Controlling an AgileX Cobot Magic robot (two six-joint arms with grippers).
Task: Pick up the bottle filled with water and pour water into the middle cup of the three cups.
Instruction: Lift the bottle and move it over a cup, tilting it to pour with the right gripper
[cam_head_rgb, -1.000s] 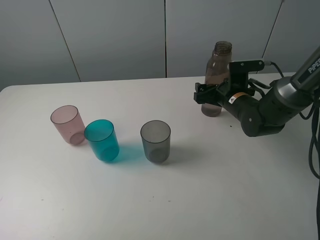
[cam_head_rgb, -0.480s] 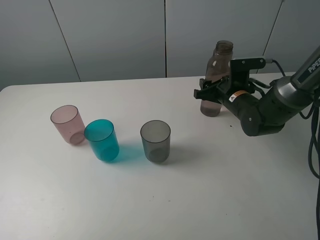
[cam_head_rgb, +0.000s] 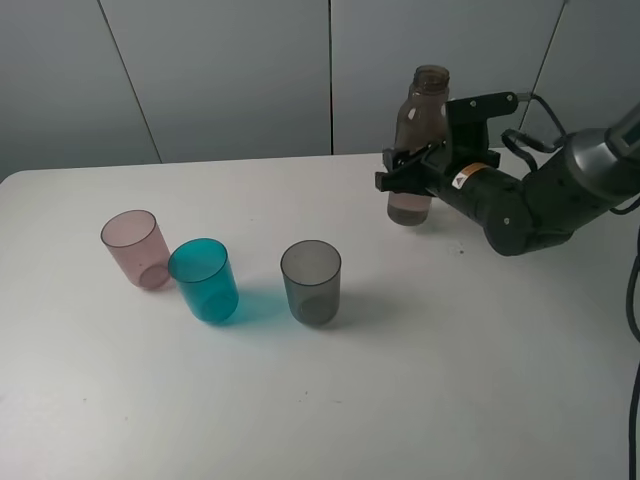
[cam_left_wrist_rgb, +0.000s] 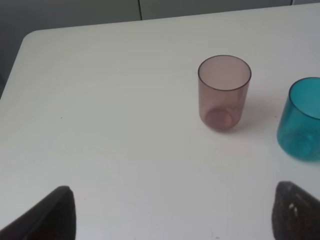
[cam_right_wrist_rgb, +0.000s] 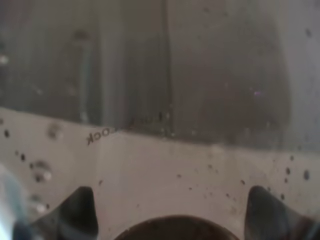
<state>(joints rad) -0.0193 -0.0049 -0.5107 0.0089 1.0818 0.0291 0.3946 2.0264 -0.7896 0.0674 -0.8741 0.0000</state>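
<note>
Viewing from the high camera first: my right gripper (cam_head_rgb: 404, 180) is clamped on the lower body of the bottle (cam_head_rgb: 420, 115), at the far right of the table (cam_head_rgb: 450, 390). The bottle leans slightly and its neck has no cap. I cannot tell whether its base is clear of the surface. The three cups stand well apart from it towards the left: pink cup (cam_head_rgb: 135, 248), the middle cup (cam_head_rgb: 204, 280) just beside the pink one, and grey cup (cam_head_rgb: 311, 282) nearest the bottle.

Left wrist view: my left gripper (cam_left_wrist_rgb: 175, 220) is spread wide with nothing between its fingertips (cam_left_wrist_rgb: 60, 215). It hangs over bare table short of the pink cup (cam_left_wrist_rgb: 224, 92), with the teal cup (cam_left_wrist_rgb: 302, 120) at the frame edge.

Right wrist view: the bottle wall (cam_right_wrist_rgb: 175, 75) fills the frame. It is blurred, with droplets on it. A pale band below a darker one is possibly the water line, but I am not sure of that.

Risks, as I judge them:
- The neck is open, so any jerk or added tilt in transit could spill water before the target.
- The hold is low on a tall bottle, so it may pivot in the jaws.
- The grey cup lies on the way, and arm or bottle could clip it.
- The pink cup crowds the target, so a wide stream would land in it.
</note>
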